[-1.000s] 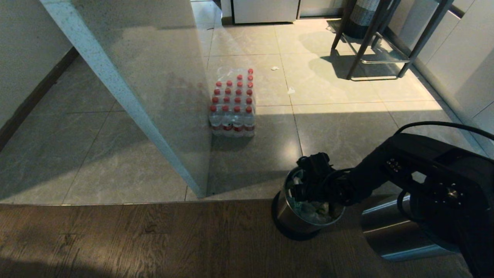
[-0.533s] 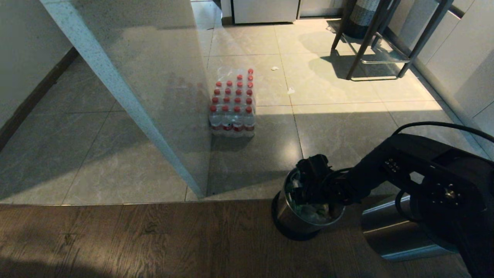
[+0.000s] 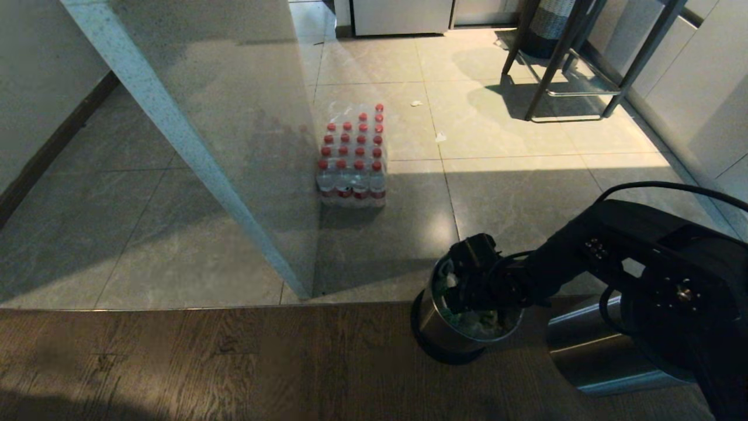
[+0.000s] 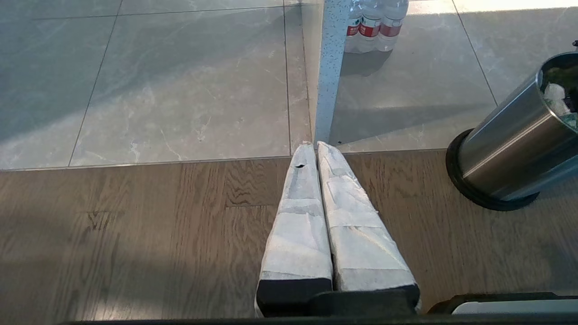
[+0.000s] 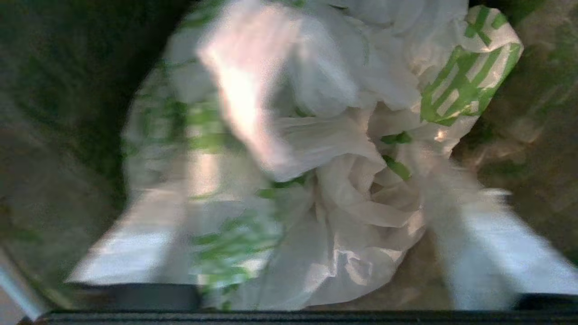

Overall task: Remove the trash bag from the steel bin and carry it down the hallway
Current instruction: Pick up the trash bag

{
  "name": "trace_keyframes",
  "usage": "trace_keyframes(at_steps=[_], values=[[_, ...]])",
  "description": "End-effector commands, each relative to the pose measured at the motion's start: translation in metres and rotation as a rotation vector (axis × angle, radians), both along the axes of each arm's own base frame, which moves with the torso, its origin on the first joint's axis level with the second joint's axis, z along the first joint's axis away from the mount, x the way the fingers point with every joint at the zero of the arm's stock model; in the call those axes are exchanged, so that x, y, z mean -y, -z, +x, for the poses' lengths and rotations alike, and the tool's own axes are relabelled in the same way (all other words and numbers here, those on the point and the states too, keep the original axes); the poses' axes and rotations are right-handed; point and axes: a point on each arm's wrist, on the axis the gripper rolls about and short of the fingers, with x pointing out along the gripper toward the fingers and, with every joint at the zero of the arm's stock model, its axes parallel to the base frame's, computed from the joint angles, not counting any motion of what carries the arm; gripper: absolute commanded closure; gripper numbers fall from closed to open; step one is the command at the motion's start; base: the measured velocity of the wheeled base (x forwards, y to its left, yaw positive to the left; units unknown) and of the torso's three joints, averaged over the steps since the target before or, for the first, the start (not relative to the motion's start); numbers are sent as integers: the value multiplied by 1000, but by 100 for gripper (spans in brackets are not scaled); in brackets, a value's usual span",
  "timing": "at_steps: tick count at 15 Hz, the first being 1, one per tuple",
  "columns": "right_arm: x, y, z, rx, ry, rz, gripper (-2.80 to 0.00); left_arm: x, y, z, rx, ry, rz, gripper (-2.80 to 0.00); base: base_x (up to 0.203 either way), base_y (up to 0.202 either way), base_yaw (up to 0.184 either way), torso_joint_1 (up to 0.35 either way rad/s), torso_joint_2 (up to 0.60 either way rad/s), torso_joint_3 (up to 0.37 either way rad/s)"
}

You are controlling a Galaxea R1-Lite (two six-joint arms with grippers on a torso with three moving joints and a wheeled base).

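The steel bin [image 3: 439, 327] stands on the wooden floor by the tile edge, also seen in the left wrist view as the steel bin [image 4: 510, 144]. The trash bag [image 5: 347, 216], white with green print, lies crumpled inside it; a pale part of the bag [image 3: 471, 319] shows under the arm. My right gripper [image 3: 460, 282] reaches down into the bin. Its taped fingers [image 5: 487, 243] stand wide apart on either side of the bag's bunched top, so the right gripper [image 5: 311, 162] is open. My left gripper [image 4: 314, 145] hangs parked over the wood floor, shut and empty.
A second shiny steel cylinder [image 3: 590, 356] lies right of the bin under my arm. A speckled partition wall [image 3: 234, 146] ends just left of the bin. A shrink-wrapped pack of red-capped bottles [image 3: 352, 158] sits on the tiles beyond. Stool legs [image 3: 561, 64] stand far right.
My right wrist has turned a little and shifted slightly inside the bin's mouth. The bin, the bag and the left arm have stayed put.
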Motion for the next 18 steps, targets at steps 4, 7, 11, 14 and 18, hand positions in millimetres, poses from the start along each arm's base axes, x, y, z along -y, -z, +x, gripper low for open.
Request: trace_keyframes(at_steps=[4,7,11,14,18], values=[[-1,0,1,2,3,0,0,0,0,0,-1,-1,0,0,0,0,0,0,0,0],[-2,-1,0,7,7,5,0,0,0,0,-1,1,0,0,0,0,0,0,0,0],[-1,-15,-1,31,28,35,0,0,0,0,-1,1,0,0,0,0,0,0,0,0],[3,-52,-9,91,27,62,0,0,0,0,-1,-1,0,0,0,0,0,0,0,0],[18,-122,-40,135,27,80,0,0,0,0,-1,1,0,0,0,0,0,0,0,0]])
